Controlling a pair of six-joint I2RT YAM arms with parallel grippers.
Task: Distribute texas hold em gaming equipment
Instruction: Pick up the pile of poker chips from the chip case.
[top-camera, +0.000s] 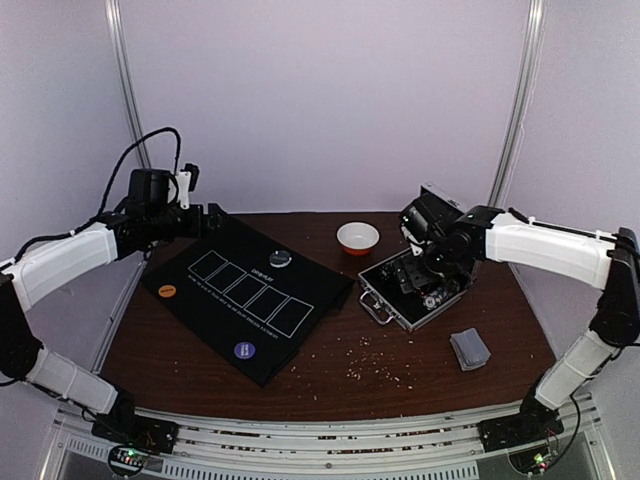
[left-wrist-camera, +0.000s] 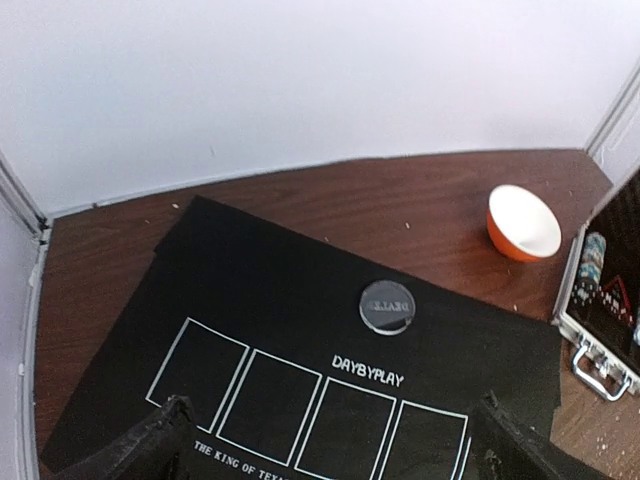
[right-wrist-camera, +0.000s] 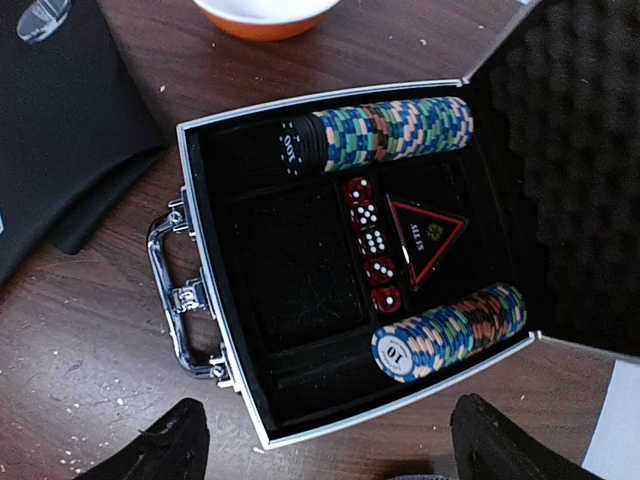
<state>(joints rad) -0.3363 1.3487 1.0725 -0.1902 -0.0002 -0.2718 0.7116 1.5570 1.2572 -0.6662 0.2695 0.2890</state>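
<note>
Brown table | striped chip rows in case | left hand, right hand apart

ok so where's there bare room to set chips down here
Free: the five outlined boxes on the black mat, bordered by the grey disc, orange disc and purple disc; and the bare wood near the front edge, between mat corner and card deck, crumbs only. Crowded: white bowl, open case and right pincer, far right.

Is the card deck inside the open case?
No, the deck lies on the table outside the case, whose large slot is bare.
</note>
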